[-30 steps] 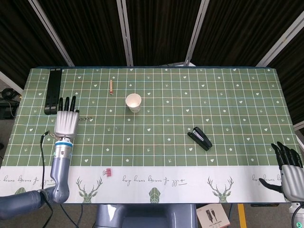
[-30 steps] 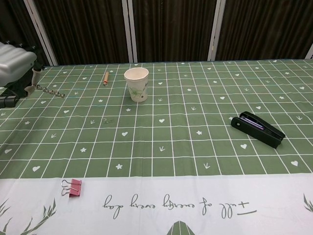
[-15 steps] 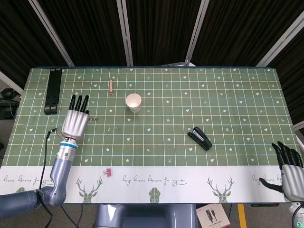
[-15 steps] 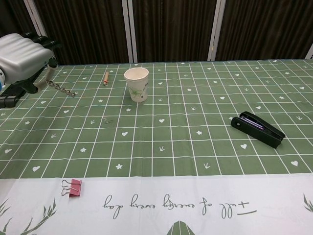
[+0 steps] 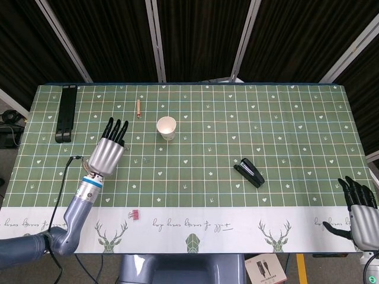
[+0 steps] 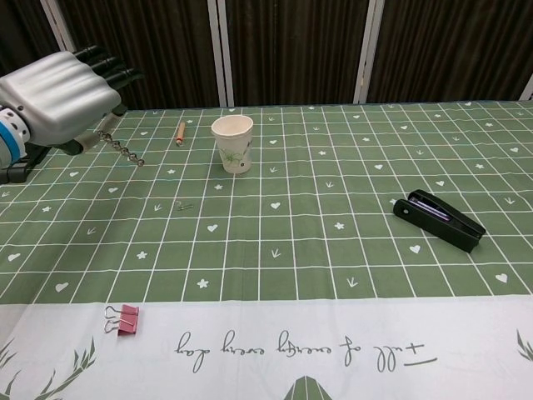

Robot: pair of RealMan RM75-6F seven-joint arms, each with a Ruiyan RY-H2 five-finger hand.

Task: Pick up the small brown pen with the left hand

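The small brown pen [image 5: 138, 108] lies on the green checked cloth at the back left, pointing away from me; in the chest view the pen [image 6: 179, 132] sits just left of the paper cup. My left hand [image 5: 108, 152] hovers above the table with its fingers stretched out and apart, nearer to me than the pen and to its left. It holds nothing. In the chest view the left hand [image 6: 62, 96] fills the upper left, and a short metal chain [image 6: 121, 148] dangles beneath it. My right hand [image 5: 358, 210] hangs off the table's front right corner, fingers spread.
A white paper cup [image 5: 166, 127] stands right of the pen. A black stapler [image 5: 249, 171] lies at mid right. A pink binder clip [image 5: 135, 214] sits near the front edge. A long black bar [image 5: 66, 112] lies at the far left. A tiny wire clip [image 6: 183, 205] lies mid-table.
My left hand has moved right, toward the pen, with the chain swinging along beneath it. The right hand has not moved.
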